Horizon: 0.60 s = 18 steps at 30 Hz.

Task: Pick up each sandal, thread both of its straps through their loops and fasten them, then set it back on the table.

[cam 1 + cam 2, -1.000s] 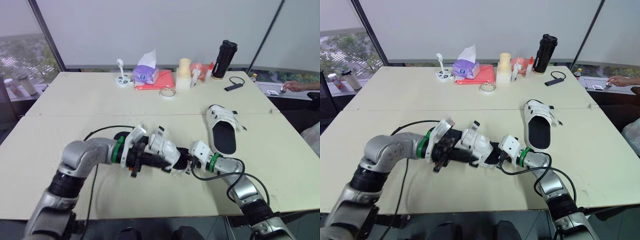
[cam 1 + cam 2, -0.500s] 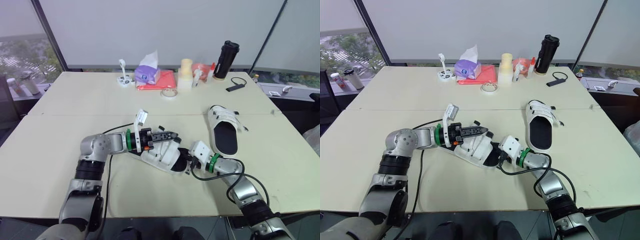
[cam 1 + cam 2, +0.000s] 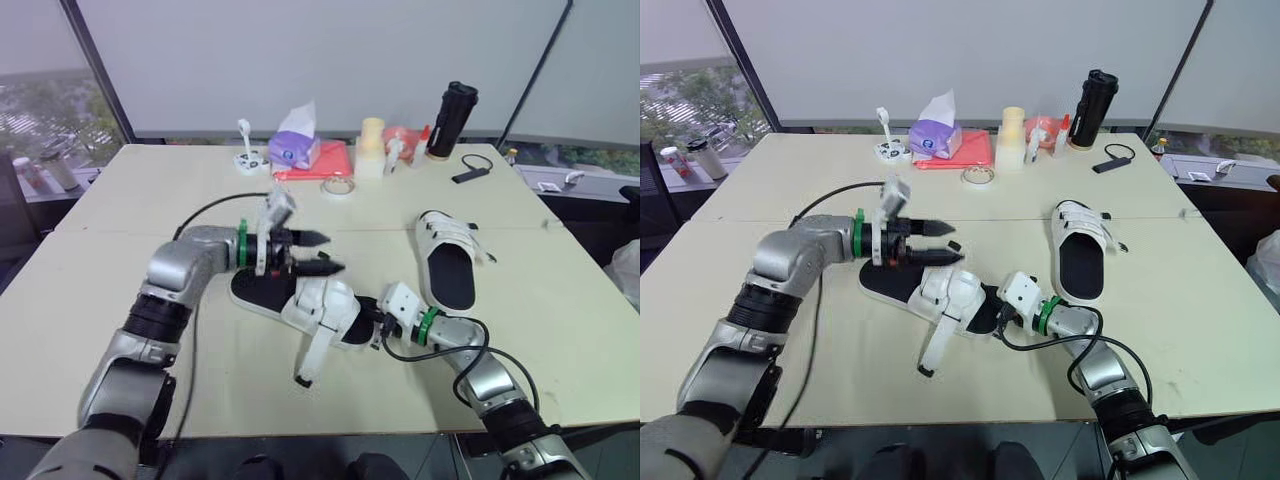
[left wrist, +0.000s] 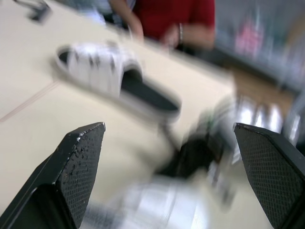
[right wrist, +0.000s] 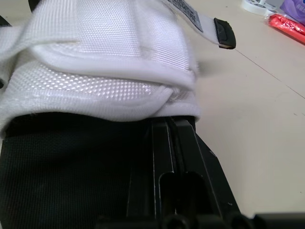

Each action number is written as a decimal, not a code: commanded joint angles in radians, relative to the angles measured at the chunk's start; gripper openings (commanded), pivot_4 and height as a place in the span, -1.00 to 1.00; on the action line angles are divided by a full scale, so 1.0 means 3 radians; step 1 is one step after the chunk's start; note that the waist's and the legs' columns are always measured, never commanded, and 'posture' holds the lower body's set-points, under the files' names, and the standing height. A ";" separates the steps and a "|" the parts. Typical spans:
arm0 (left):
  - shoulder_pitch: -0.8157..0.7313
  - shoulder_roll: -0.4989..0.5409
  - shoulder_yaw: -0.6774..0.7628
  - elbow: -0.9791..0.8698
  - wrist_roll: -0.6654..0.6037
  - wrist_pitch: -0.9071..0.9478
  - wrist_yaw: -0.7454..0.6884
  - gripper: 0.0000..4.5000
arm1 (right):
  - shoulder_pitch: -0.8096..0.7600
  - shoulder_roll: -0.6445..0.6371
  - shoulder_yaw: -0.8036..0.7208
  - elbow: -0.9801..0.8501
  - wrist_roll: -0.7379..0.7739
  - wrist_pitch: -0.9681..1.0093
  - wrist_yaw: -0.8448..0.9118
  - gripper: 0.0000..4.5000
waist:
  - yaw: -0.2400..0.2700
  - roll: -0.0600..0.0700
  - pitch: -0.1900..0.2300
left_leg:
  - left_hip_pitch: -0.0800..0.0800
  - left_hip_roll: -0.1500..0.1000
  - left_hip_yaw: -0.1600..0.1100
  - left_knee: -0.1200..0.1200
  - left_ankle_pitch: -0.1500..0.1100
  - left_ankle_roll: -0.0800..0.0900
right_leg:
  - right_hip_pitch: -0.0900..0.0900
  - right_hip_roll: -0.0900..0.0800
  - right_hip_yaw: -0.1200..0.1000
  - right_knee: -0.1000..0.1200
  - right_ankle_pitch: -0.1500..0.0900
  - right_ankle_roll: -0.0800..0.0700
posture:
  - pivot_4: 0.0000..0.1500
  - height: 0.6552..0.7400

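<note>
Sandal (image 3: 325, 300) clamped in right end effector (image 3: 374, 322), strap (image 3: 311, 355) dangling unthreaded: threading step. Left end effector (image 3: 332, 252) wide open, empty. Likely next: catch strap, thread loop.

Purple tissue box (image 3: 293, 150) — red pouch (image 3: 322, 162) just beside it, tape roll (image 3: 336, 186), black bottle (image 3: 452, 118)

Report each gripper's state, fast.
Left gripper: open, holding nothing.
Right gripper: shut, tips against the near sandal; whether it grips cannot be told.
</note>
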State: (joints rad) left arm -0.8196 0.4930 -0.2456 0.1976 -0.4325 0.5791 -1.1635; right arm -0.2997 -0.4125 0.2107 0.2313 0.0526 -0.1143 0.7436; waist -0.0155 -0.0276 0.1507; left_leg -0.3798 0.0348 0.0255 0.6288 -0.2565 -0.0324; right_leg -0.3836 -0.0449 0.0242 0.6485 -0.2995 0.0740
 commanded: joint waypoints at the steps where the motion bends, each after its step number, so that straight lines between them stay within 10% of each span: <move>1: 0.0059 0.0225 -0.0333 -0.0048 0.0704 -0.1164 -0.0224 0.99 | 0.0134 -0.0051 0.0083 0.0287 -0.0158 0.0186 0.0006 -1.00 | -0.0002 0.0001 0.0000 | -0.0001 0.0001 0.0001 0.0001 0.0000 0.0000 | 0.0000 -0.0002 0.0002 -0.0001 0.0000 -0.0001 | 1.00 1.00; 7: 0.0441 0.0438 -0.0390 -0.0096 0.1170 -0.2698 -0.0291 0.99 | 0.0176 -0.0083 0.0068 0.0286 -0.0159 0.0162 0.0021 -1.00 | 0.0007 0.0002 -0.0001 | -0.0001 0.0016 0.0005 -0.0001 -0.0001 0.0002 | -0.0001 -0.0015 0.0004 -0.0003 -0.0001 -0.0003 | 1.00 1.00; 18: 0.0854 0.0509 -0.0164 0.0556 0.2242 -0.5315 0.0954 0.99 | 0.0105 -0.0026 0.0092 0.0405 -0.0171 0.0108 0.0041 -1.00 | 0.0008 0.0001 -0.0003 | 0.0000 0.0017 0.0011 -0.0002 -0.0001 0.0002 | 0.0000 -0.0034 0.0000 -0.0004 -0.0001 -0.0005 | 1.00 1.00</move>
State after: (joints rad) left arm -0.5590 0.6530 -0.3023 0.3507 0.1992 -0.9449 -0.9309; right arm -0.3028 -0.4156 0.2027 0.2467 0.0529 -0.1239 0.7535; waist -0.0132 -0.0272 0.1497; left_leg -0.3796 0.0397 0.0290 0.6283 -0.2569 -0.0317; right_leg -0.3835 -0.0555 0.0241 0.6472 -0.2997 0.0726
